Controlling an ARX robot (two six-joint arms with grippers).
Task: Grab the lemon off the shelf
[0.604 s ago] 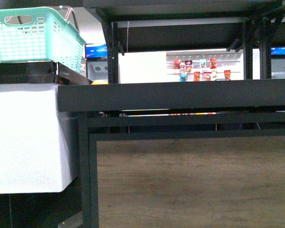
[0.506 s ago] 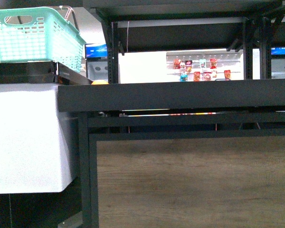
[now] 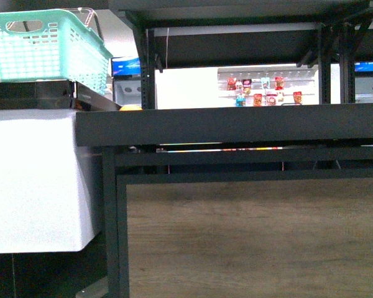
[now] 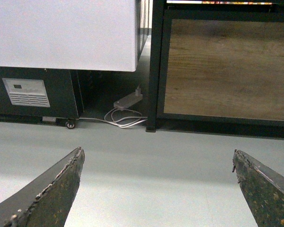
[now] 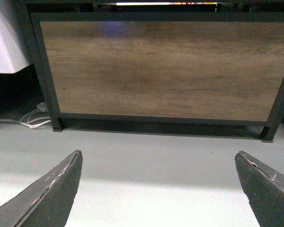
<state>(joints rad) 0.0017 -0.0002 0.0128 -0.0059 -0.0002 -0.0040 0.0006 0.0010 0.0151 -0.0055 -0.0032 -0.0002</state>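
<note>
From so low over the floor [image 4: 132, 189], you are risking a knock on the front lip of the shelf [image 3: 236, 124] while lifting; the left gripper [image 4: 157, 151] and the right gripper [image 5: 158, 153] are hanging wide open, holding nothing; the lemon [image 3: 130, 107], probably, is peeking as a yellow sliver behind that lip, toward its left end.

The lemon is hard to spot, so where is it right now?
Front view: the lemon shows only as a yellow top above the shelf front lip, near its left end, right of the teal basket.
</note>
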